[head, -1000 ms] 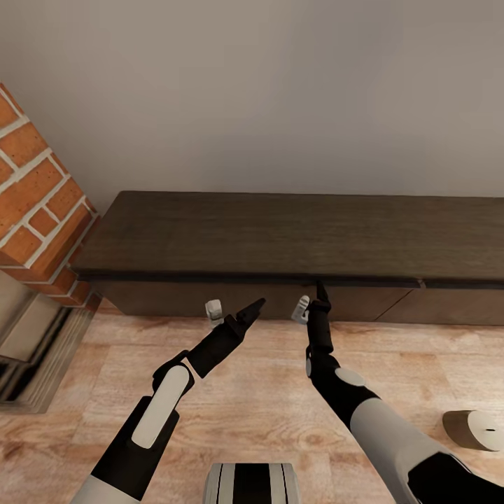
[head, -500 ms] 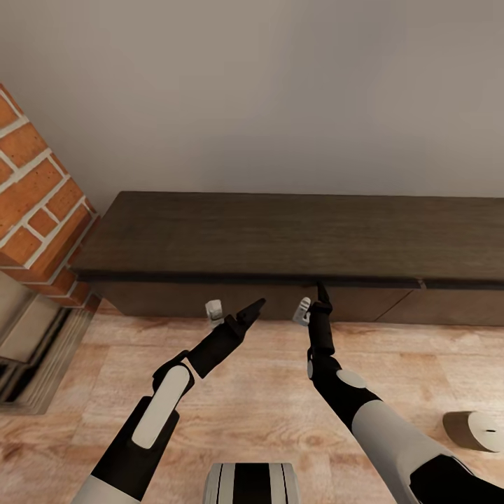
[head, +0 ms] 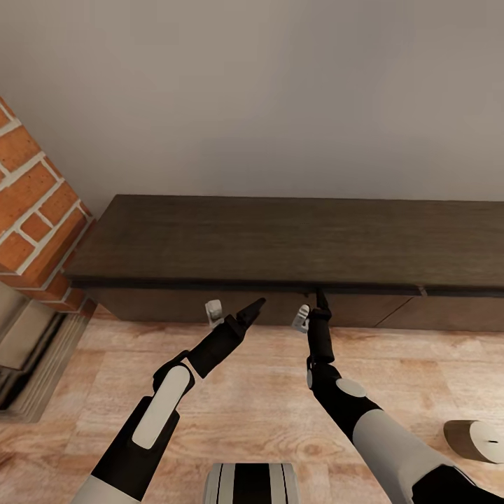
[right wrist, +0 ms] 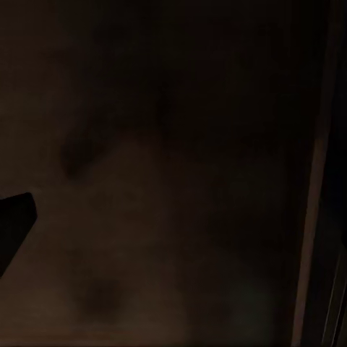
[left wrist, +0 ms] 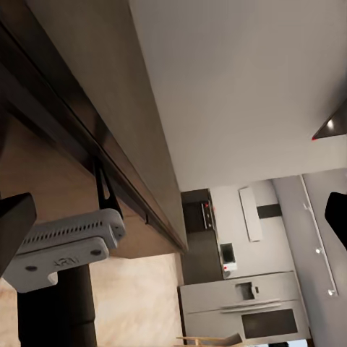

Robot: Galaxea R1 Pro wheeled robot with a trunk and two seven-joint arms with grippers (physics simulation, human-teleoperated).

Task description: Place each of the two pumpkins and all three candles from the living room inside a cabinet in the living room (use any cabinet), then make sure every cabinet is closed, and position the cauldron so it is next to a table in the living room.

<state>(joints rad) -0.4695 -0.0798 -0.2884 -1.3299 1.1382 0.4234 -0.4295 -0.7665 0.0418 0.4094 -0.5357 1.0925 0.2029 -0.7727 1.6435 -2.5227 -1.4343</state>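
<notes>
Dark brown wood makes up the long, low cabinet (head: 280,241) standing against the pale grey wall (head: 252,91); its flat handle-less drawer fronts all sit flush under the overhanging top, and its right end is cut off by the frame edge. Red brick fireplace surround (head: 35,210) fills the left edge, only partly in view, above light wooden plank flooring (head: 252,392).

Left gripper (head: 234,311) hangs over the floor just in front of the cabinet, its 2 dark fingers spread apart with nothing between them. In the left wrist view the cabinet's underside edge (left wrist: 108,166) runs diagonally, with a distant kitchen beyond.

Right gripper (head: 312,308) points at the seam under the cabinet top, its dark fingertip touching or nearly touching the front; whether its fingers are parted or clenched I cannot tell. Its wrist view is almost black, showing only murky brown wood (right wrist: 173,173) very close.

1 short beige-grey cylindrical candle (head: 476,439) stands upright on the floor at the lower right, partly cropped.
</notes>
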